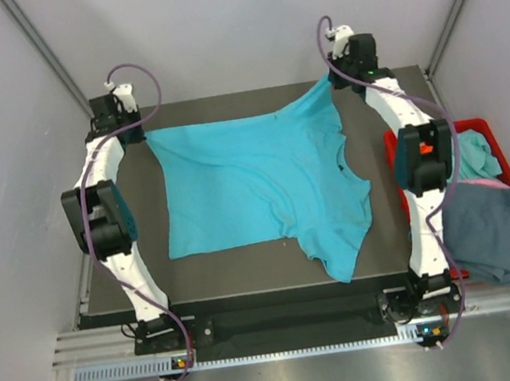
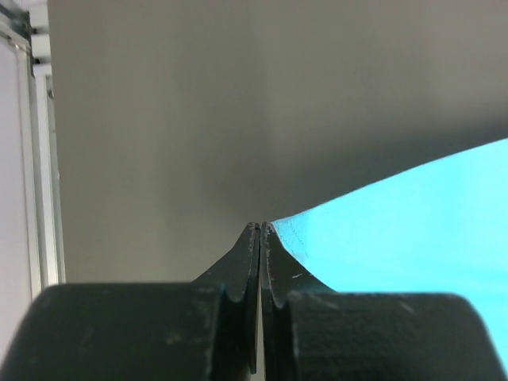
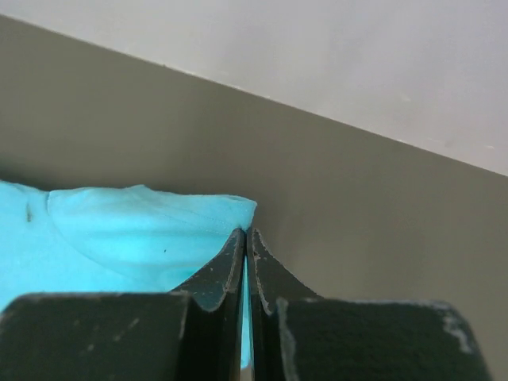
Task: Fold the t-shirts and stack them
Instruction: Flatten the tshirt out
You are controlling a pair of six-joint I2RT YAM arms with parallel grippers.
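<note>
A bright turquoise t-shirt [image 1: 254,181] lies spread on the dark table, stretched between both far corners. My left gripper [image 1: 137,134] is shut on its far left corner; in the left wrist view the jaws [image 2: 260,227] are closed with turquoise cloth [image 2: 413,230] at the right finger. My right gripper [image 1: 339,81] is shut on the far right corner; the right wrist view shows cloth [image 3: 143,230] pinched between the closed fingers [image 3: 244,232]. A slate blue-grey t-shirt [image 1: 500,229] hangs over the red bin, with a pinkish one [image 1: 485,184] under it.
A red plastic bin [image 1: 486,127] stands right of the table and holds more turquoise cloth [image 1: 474,154]. The table's far edge meets a pale wall [image 3: 357,63]. Bare table [image 1: 237,268] shows in front of the shirt.
</note>
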